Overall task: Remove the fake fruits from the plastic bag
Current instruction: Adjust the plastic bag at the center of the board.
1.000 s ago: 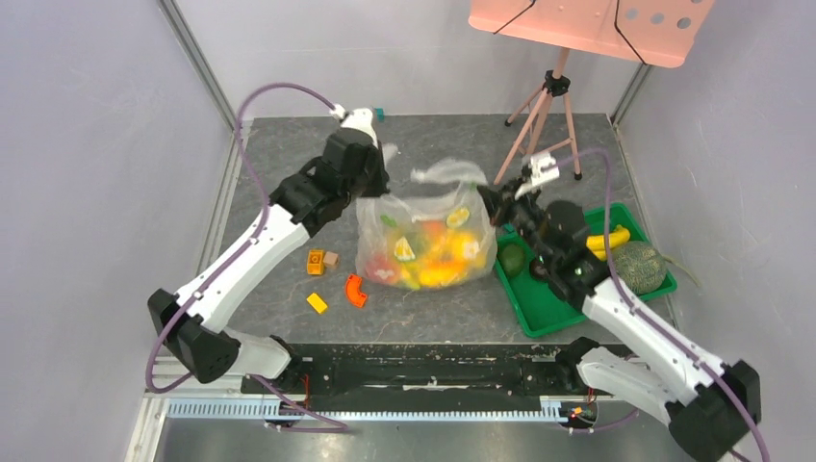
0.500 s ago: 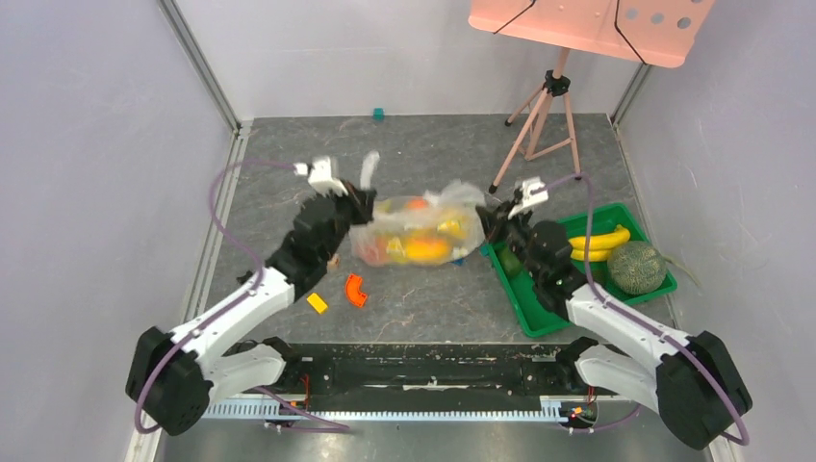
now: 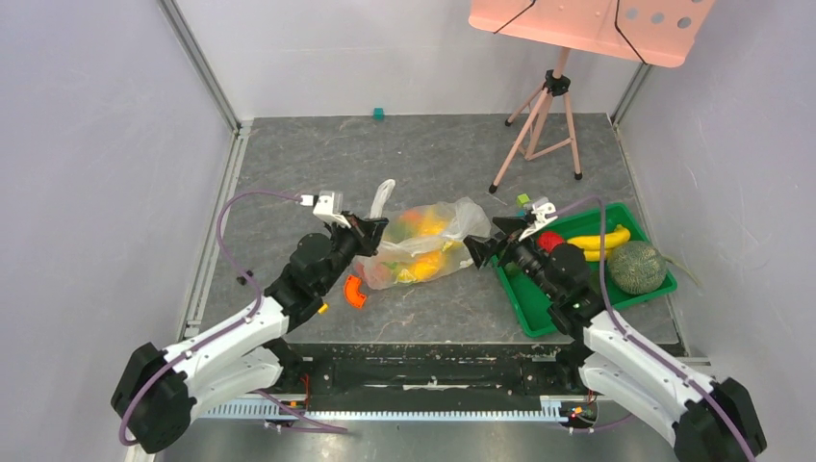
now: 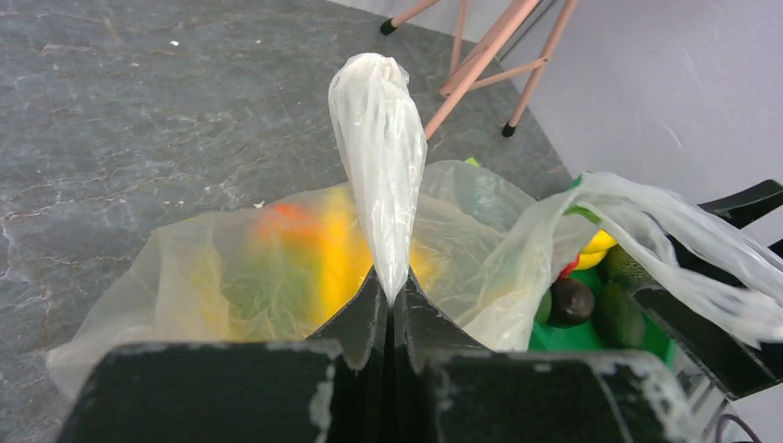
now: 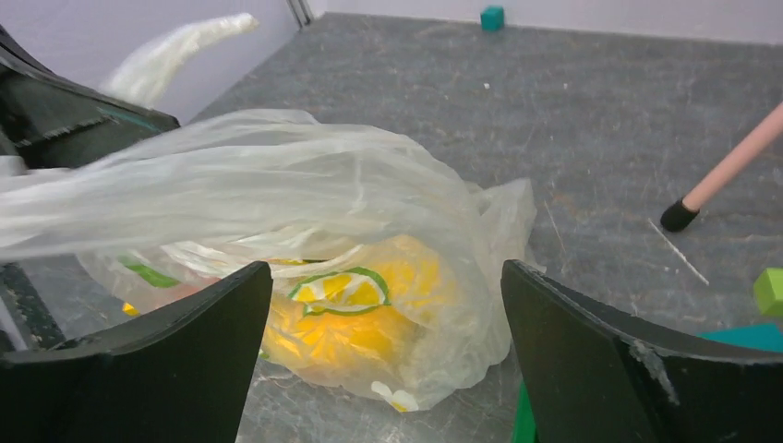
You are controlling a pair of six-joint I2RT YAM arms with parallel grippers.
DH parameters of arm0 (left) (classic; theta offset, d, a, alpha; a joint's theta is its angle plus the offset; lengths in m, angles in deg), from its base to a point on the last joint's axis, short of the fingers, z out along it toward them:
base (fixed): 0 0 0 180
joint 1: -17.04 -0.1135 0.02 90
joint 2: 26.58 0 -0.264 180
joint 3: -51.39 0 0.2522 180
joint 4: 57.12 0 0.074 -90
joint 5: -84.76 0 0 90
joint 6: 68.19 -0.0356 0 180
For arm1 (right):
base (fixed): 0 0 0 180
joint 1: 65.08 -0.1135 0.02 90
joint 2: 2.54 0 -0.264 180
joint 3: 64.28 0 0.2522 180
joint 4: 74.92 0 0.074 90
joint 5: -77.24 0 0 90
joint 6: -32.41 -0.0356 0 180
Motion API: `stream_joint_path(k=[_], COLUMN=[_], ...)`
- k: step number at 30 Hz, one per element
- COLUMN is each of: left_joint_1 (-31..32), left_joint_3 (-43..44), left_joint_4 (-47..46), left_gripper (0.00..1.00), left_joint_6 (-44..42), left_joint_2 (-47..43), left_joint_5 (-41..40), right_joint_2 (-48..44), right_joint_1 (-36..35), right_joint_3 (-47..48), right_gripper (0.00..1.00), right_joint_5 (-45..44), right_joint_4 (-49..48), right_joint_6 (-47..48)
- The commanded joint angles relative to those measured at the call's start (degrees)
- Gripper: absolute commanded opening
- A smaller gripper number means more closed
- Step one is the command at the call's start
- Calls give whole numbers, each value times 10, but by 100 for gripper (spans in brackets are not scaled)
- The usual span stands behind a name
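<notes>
Left gripper (image 4: 390,297) — clamped on a handle loop (image 4: 379,138) of the plastic bag (image 3: 433,239). Right gripper (image 3: 484,248) — jaws wide, empty, at the bag's right end. Bag slumped mid-table, fake fruits (image 3: 423,265) packed inside; a banana (image 3: 599,238) in the green tray (image 3: 535,306) by the right edge. Judged: most removal remains.

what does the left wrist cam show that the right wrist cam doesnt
Left wrist only: fruits in the green tray beyond the bag. Right wrist only: a teal block far behind. Both: the left gripper shut on a twisted handle, the right gripper wide open, the bag with yellow fruits inside, and a tripod leg.
</notes>
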Motion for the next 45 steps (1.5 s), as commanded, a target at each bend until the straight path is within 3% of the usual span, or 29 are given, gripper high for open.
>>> stream_joint_path(k=[1, 5, 9, 11, 15, 24, 33, 40, 45], left_joint_1=[13, 20, 21, 22, 24, 42, 60, 64, 65], left_joint_3=[12, 17, 21, 17, -14, -62, -95, -102, -111], left_joint_4=[-2, 17, 40, 36, -16, -83, -111, -91, -99], left_gripper=[2, 2, 2, 2, 2, 2, 2, 2, 2], left_joint_6=[4, -5, -21, -31, -39, -64, -66, -59, -60], left_joint_2=[-27, -38, -39, -36, -35, -22, -29, -41, -37], left_joint_5=[7, 19, 42, 68, 117, 157, 115, 54, 58], right_joint_2=[-54, -78, -78, -67, 6, 229, 300, 251, 225], right_joint_1=[-3, -3, -3, -3, -6, -73, -185, -205, -211], right_joint_3=[67, 143, 230, 260, 330, 487, 423, 307, 242], right_gripper=[98, 96, 85, 73, 42, 23, 19, 18, 18], right_joint_5=[23, 36, 69, 73, 122, 87, 28, -7, 11], right_joint_4=[86, 168, 234, 248, 288, 414, 441, 402, 370], right_joint_6=[28, 37, 39, 23, 9, 34, 58, 22, 9])
